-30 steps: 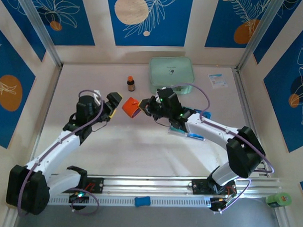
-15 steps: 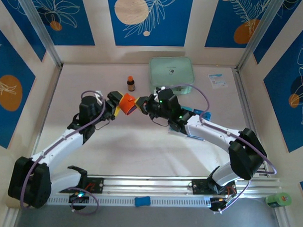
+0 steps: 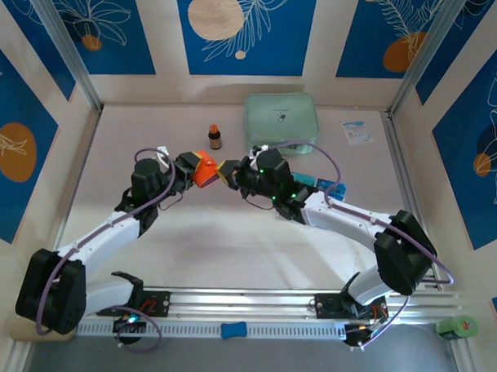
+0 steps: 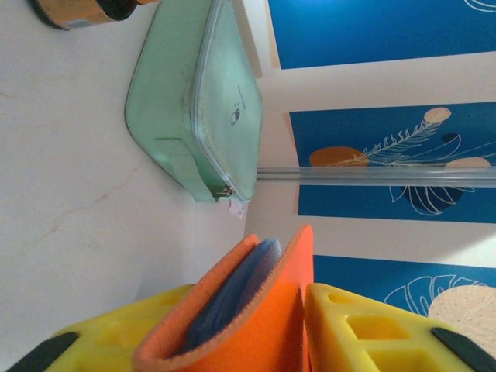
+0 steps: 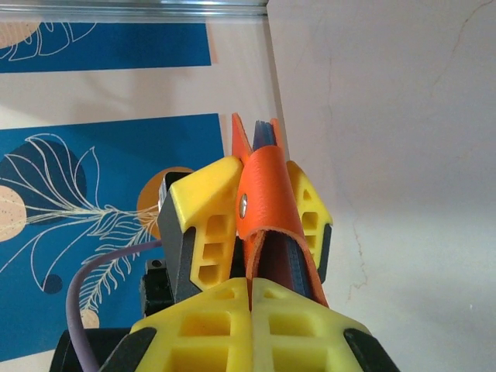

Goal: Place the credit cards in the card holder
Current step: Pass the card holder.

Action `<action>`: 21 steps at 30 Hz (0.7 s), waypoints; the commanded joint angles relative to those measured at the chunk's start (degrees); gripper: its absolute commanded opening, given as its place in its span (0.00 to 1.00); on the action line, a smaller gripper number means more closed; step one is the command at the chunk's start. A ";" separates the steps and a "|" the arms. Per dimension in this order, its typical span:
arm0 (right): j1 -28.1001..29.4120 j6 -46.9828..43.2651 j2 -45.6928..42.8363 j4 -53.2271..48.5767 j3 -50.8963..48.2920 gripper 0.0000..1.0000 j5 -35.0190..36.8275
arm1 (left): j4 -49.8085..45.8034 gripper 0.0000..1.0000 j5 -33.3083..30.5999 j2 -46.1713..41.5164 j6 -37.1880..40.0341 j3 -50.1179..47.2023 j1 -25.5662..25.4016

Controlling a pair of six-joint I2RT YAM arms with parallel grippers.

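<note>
The credit cards show only a blue edge inside the card holder, and the upper picture edge cuts off the brown bottle.

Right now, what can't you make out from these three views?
- How many tucked cards there are: left wrist view, the card holder flaps leave only their edges showing.
- How many loose cards lie on the table: top view, the right arm covers most of them.
- The bottle: left wrist view, cut off by the top edge.
- Print on the paper slip: top view, too small to read.
</note>
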 commanded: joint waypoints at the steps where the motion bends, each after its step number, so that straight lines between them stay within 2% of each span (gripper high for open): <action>1: 0.57 1.46 -0.78 0.45 -1.28 0.00 1.94 | 2.54 0.35 -1.09 -0.83 0.67 -0.62 -0.62; 5: 0.73 1.79 -1.42 -0.21 -2.25 0.00 2.58 | 0.21 0.25 -2.12 -1.75 2.41 -0.31 -0.66; 9: 0.74 1.24 -1.55 -1.79 -2.35 0.00 1.76 | 0.01 0.00 -2.11 -1.49 3.63 -0.35 -0.64; 10: 0.66 0.33 -1.85 -3.11 -2.23 0.03 1.41 | 0.18 0.00 -1.92 -1.27 4.03 -0.41 -0.58; 13: -0.24 -4.75 -4.26 -10.94 -1.99 0.23 0.90 | 1.67 0.00 0.27 -0.18 6.78 -0.28 -0.51; 14: -0.74 -6.88 -5.29 -13.64 -1.92 0.27 0.87 | 2.41 0.00 1.59 0.49 8.12 -0.02 -0.43; 21: -5.38 -29.57 -10.16 -34.83 3.73 0.52 3.14 | 6.62 0.00 15.33 8.05 18.37 3.32 -0.29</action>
